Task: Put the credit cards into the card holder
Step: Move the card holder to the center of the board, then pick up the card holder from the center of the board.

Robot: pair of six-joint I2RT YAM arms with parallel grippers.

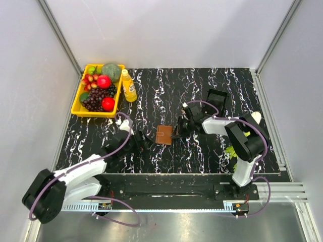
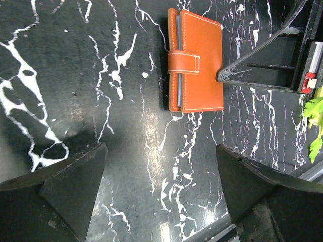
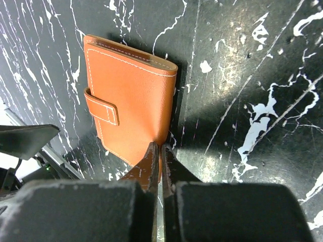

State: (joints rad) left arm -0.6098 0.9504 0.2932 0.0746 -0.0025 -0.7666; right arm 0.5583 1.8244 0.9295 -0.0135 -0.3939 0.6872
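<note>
The card holder is a small brown leather wallet with light stitching. It lies closed on the black marbled table, its strap fastened. It also shows in the left wrist view and the right wrist view. My right gripper is shut, pinching the wallet's edge; from above it sits at the wallet's right side. My left gripper is open and empty, a short way to the wallet's left. No loose credit cards are in view.
A yellow basket of fruit and an orange juice bottle stand at the back left. A black tray-like box sits behind the right arm. A green leafy thing lies beside the right arm's base.
</note>
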